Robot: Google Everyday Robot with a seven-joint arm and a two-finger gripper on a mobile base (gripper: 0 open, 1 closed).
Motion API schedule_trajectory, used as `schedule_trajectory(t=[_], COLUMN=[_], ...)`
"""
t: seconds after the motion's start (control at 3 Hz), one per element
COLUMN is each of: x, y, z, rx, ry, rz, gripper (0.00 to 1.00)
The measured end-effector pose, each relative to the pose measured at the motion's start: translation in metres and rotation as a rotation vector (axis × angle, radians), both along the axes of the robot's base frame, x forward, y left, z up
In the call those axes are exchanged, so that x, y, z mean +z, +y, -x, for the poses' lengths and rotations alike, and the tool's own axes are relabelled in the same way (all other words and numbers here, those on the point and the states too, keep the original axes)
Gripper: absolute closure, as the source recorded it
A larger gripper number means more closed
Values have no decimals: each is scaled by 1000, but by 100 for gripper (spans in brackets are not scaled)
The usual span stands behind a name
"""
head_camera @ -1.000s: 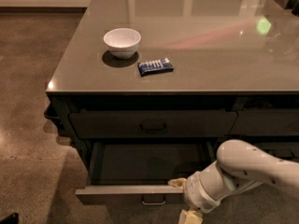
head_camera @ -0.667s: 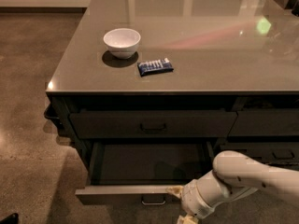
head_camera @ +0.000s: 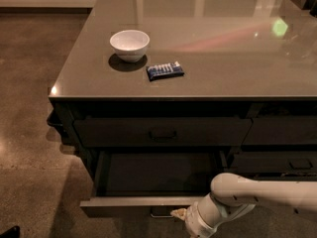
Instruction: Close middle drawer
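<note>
The middle drawer [head_camera: 133,206] stands pulled far out of the dark cabinet, its dark inner box [head_camera: 158,172] open and empty. Its small silvery handle [head_camera: 161,212] shows at the front's bottom edge at the centre. My gripper [head_camera: 179,213] is at the bottom of the view, right against the drawer front next to the handle, at the end of my white arm [head_camera: 257,197] that comes in from the right. Only a pale fingertip shows.
The top drawer [head_camera: 161,131] with a darker handle is closed above. Narrower drawers [head_camera: 277,160] stand on the right. On the grey countertop [head_camera: 223,58] sit a white bowl [head_camera: 129,44] and a blue snack packet [head_camera: 165,70]. Brown floor [head_camera: 34,133] lies to the left.
My arm and gripper have shifted left and down along the drawer front, toward the handle. The drawer has stayed open about the same amount.
</note>
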State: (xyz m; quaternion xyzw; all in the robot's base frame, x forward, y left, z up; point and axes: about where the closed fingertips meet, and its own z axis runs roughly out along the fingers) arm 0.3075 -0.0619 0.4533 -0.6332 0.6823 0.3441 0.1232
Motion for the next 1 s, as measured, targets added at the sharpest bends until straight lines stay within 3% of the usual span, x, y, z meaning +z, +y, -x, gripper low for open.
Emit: schedule_trajectory(t=[0.33, 0.67, 1.0], x=[-31, -31, -40], y=[-18, -18, -15], z=[-3, -3, -24], rx=[-23, -23, -25], ry=[-11, -11, -44], rz=[75, 75, 93], gripper=[0, 0, 0])
